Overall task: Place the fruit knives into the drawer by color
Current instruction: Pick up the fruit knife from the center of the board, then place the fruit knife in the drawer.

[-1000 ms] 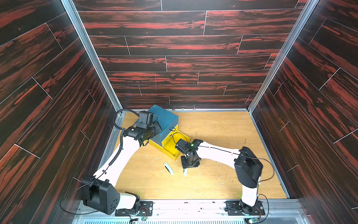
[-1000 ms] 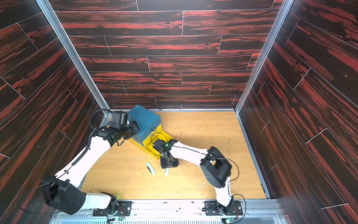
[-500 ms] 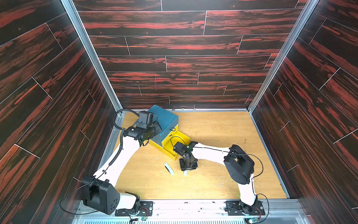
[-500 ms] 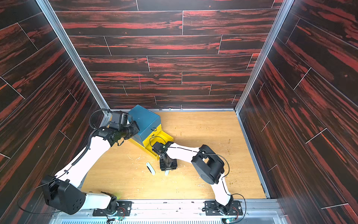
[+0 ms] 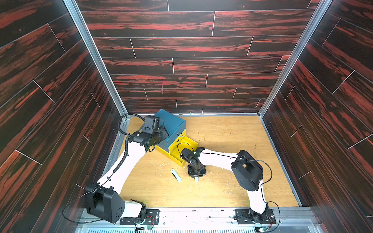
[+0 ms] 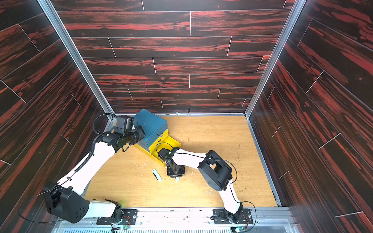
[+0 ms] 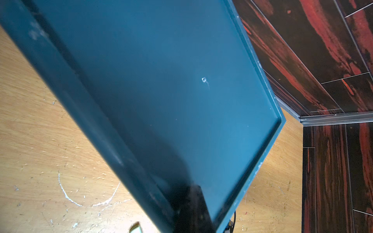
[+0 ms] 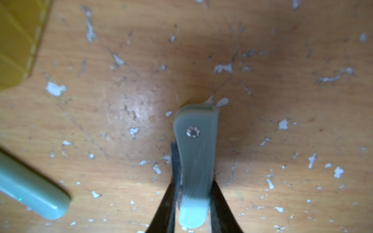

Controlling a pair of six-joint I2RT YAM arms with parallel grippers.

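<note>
1. Left gripper (image 7: 192, 207): pressed shut, against the teal top of the chest (image 5: 171, 126). It seems to brace the chest, which would stop it sliding.
2. Loose knife (image 5: 176, 175): grey-green, flat on the table (image 5: 232, 187), just beside the gripped one. Best left for a later pick.
3. Right gripper (image 8: 192, 193): jaws clamped across a grey-green knife (image 8: 194, 153), low at the table, near the open yellow drawer (image 5: 191, 143).
4. Doing it well: check the pinch is firm and centred, lift straight, clear the drawer wall, then release low inside the drawer for that colour. The drawer's contents are hidden here.
5. Writing: none legible; the knife shows only a metal rivet.
</note>
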